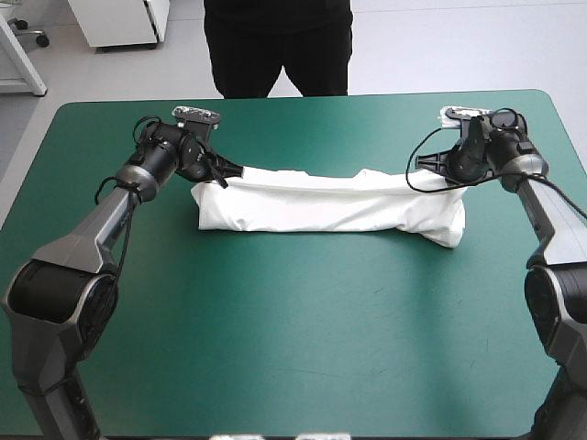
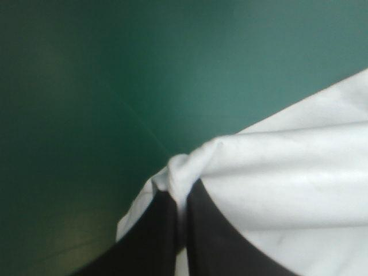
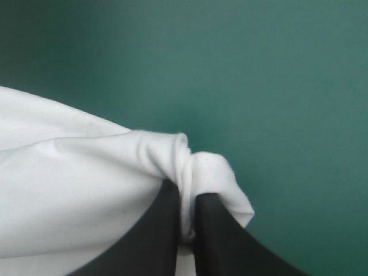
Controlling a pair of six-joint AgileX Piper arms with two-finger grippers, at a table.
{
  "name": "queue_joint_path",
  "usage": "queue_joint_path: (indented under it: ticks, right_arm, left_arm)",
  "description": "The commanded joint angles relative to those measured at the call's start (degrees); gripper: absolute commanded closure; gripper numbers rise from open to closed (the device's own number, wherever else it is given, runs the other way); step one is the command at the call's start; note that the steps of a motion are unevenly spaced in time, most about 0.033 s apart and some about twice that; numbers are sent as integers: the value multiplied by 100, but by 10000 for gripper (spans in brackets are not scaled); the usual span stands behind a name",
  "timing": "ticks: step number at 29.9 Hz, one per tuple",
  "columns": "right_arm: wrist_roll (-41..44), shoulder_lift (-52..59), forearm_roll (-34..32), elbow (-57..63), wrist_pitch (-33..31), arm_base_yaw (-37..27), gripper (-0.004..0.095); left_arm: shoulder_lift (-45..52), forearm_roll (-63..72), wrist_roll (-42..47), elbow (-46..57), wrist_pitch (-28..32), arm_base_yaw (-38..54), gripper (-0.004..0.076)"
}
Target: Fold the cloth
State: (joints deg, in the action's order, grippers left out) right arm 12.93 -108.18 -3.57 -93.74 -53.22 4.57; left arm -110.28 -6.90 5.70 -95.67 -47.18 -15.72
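1. The left gripper [image 1: 218, 180] is over the table's left half. Its black fingers [image 2: 155, 230] are almost closed, pinching a bunched fold at the T-shirt's left end.
2. The T-shirt [image 1: 330, 206] is a long white folded band across the middle of the table [image 1: 275, 348], nearer the far edge. It spans from one gripper to the other.
3. The right gripper [image 1: 445, 179] clamps the band's right end, fingers nearly together on a gathered tuck of fabric.
4. Ahead of each gripper lies bare teal-green cover [image 3: 276, 75].
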Motion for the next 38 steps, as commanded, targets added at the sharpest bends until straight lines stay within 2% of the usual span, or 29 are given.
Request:
queue_joint_path:
  ticks: [1, 3, 5, 7, 8, 11, 13, 15, 18, 21, 23, 26, 27, 31, 38]
  right_arm:
    - [-171, 106, -58, -209, 241, -73, 924]
    - [-487, 38, 32, -209, 291, -73, 904]
    - [-621, 2, 172, -209, 291, -73, 817]
    - [-609, 2, 227, -209, 317, -73, 668]
    - [-609, 2, 326, -209, 300, -73, 550]
    - [-634, 35, 559, -274, 73, -73, 317]
    - [-648, 75, 559, -390, -124, -73, 265]
    - [-648, 162, 507, -473, -213, -73, 286]
    - [-648, 398, 406, -560, -249, -73, 322]
    - [-648, 653, 392, -560, -351, -73, 356]
    - [-648, 815, 392, -560, -508, -73, 359]
    - [-648, 961, 392, -560, -722, -73, 364]
    - [-623, 1009, 404, -560, -762, -73, 373]
    - [-535, 1097, 614, -560, -831, -73, 374]
    - [-546, 1119, 1140, -560, -853, -73, 376]
  left_arm:
    - [-6, -88, 46, -277, 273, -21, 733]
    - [-146, -88, 28, -278, 330, -21, 730]
    - [-241, -78, -46, -278, 355, -21, 690]
    - [-295, -3, -244, -290, 351, -21, 591]
    - [-306, 65, -384, -290, 337, -21, 526]
    - [-291, 98, -616, -396, 34, -21, 328]
    - [-223, -51, -570, -569, -253, -21, 220]
    - [-144, -197, -570, -772, -497, -21, 188]
    - [41, -313, -532, -1068, -641, -21, 202]
    - [222, -180, -570, -1294, -650, -21, 261]
    - [326, 170, -570, -1376, -634, -21, 375]
    - [425, 1104, -946, -1390, -581, -44, 678]
    - [439, 1516, -1235, -1390, -581, -80, 726]
    - [391, 2556, -1712, -1390, -561, -344, 733]
    - [110, 2617, -1781, -1390, -49, -1173, 733]
